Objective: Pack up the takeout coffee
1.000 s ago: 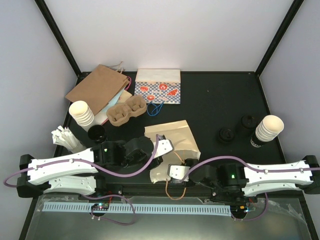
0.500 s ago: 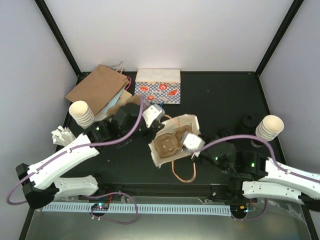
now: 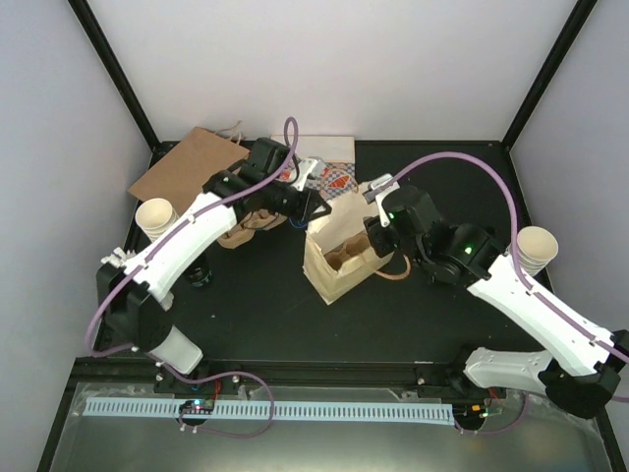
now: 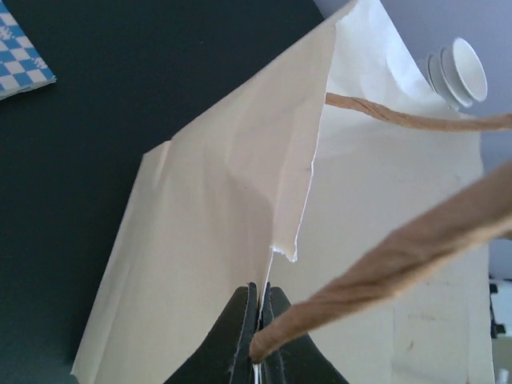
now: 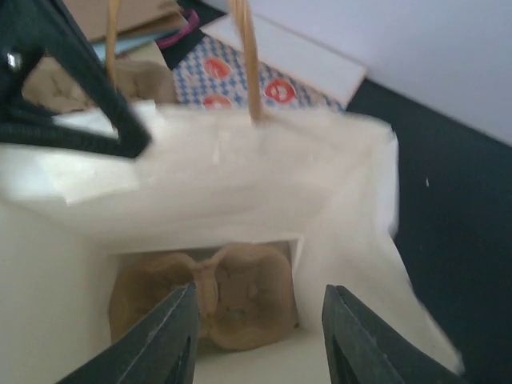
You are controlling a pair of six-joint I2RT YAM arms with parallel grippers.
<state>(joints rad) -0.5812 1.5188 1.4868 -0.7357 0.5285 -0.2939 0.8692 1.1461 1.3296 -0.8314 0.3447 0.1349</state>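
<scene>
A cream paper bag (image 3: 339, 258) stands upright and open mid-table. My left gripper (image 3: 313, 208) is shut on its far-left rim; in the left wrist view the fingers (image 4: 248, 324) pinch the paper edge beside a twine handle (image 4: 384, 264). My right gripper (image 3: 376, 241) hangs open over the bag's right side, its fingers (image 5: 172, 336) spread above the mouth and touching nothing. A brown cardboard cup carrier (image 5: 208, 300) lies on the bag's floor. The takeout coffee (image 3: 200, 276) seems to be the black-lidded thing by my left forearm, mostly hidden.
A flat brown bag (image 3: 182, 172) and a checkered bag (image 3: 334, 179) lie at the back. Stacks of lidless cups stand at the left (image 3: 157, 218) and right (image 3: 536, 246) edges. White packets (image 3: 116, 264) lie at the left, and another carrier (image 3: 236, 234) lies under my left arm.
Both arms carried the cream bag from leaning toward the front edge to standing upright mid-table. My right gripper has opened and let go of the bag's rim; the left still grips.
</scene>
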